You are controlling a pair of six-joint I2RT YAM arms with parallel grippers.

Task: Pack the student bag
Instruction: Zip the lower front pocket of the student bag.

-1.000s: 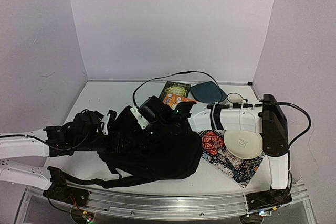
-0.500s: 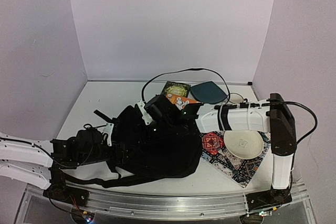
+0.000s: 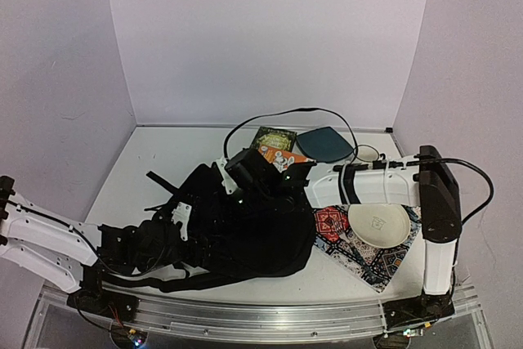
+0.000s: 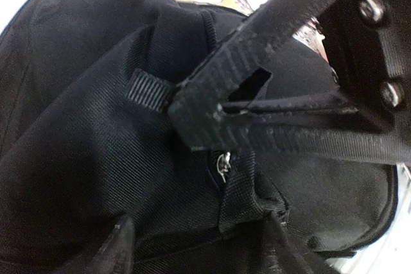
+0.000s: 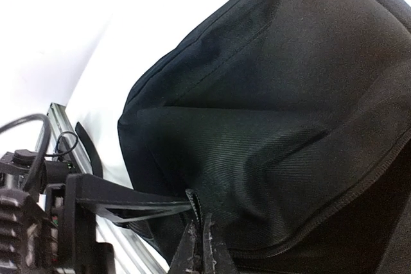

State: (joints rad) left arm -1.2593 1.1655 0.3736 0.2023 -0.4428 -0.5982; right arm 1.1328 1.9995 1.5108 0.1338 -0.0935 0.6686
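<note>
bag (image 3: 245, 230) mid-surface | my left pincer (image 4: 199, 251) spread at its 9 o'clock | my right pincer (image 5: 199, 245) pressed together at its 12 o'clock edge | early, I judge: books (image 3: 274, 143), pouch (image 3: 324, 143), plate (image 3: 378, 224) unpacked at 2 o'clock

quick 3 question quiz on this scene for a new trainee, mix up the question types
1. True or false: the white bowl sits on the patterned cloth.
2. Which pincer is shut? A) left B) right C) both
3. Fill in: seen from the arms' bases, the teal pouch lies on the ____ (near/far) side of the student bag.

Key
1. True.
2. B. The right pincer is pinched shut, it seems on a fold of the bag's fabric. The left pincer stands open at the bag.
3. Far.
</note>
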